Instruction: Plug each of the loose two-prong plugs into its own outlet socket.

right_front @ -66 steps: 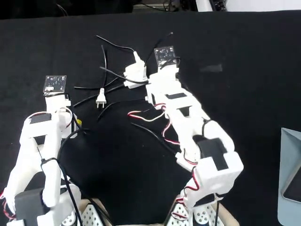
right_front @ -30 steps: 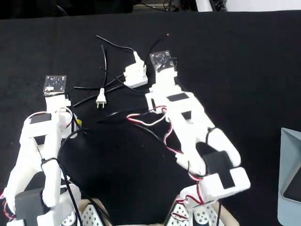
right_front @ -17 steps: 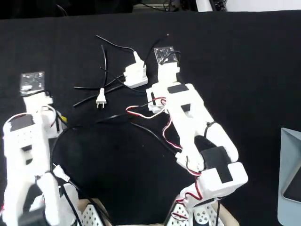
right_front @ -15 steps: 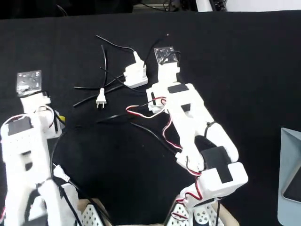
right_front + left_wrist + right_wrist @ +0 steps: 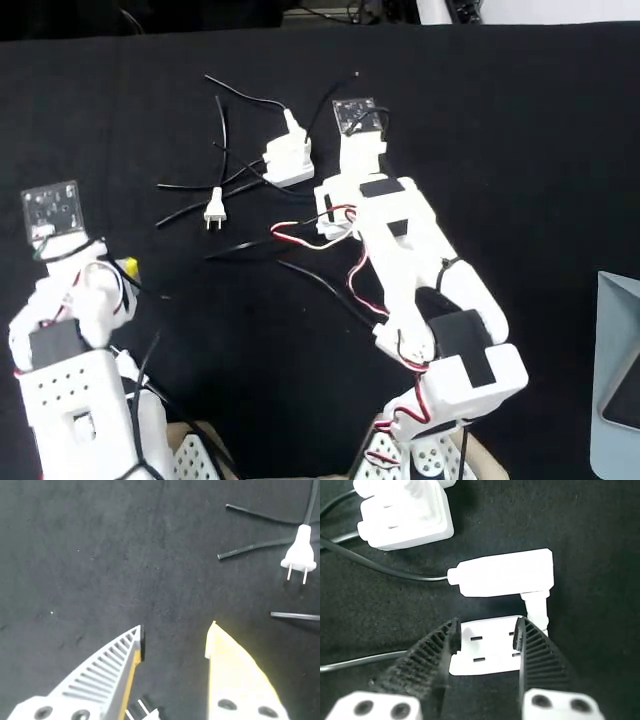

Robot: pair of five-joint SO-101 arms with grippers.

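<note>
High view, loose plug [image 5: 213, 208]: lies flat on the black table [image 5: 520, 150] among black cords [image 5: 190, 185], prongs toward the arms, between the two arms and nearer the left one.
High view, socket block [image 5: 288, 158]: white, just beside the right arm's tip, with one plug and cord already seated in its far end.
High view, arms: the left arm [image 5: 75, 330] is folded low near the table's front edge, well apart from the loose plug. The right arm [image 5: 400, 250] is stretched out next to the socket block.
Left wrist view, left gripper [image 5: 175, 640]: fingers spread wide over bare cloth, holding nothing. The loose plug lies off to one side, well clear of it.
Right wrist view, right gripper [image 5: 486, 634]: fingers spread, straddling a flat socket plate [image 5: 487, 655] with free slots, not clamping it.
Right wrist view, white plug [image 5: 502, 572]: lies just beyond the plate. Whether it is seated in it I cannot tell.
Step in hand: probably steadying the socket plate while the loose plug waits.
Next move: the left gripper likely has to travel to the loose plug and pinch its body, prongs left free.
</note>
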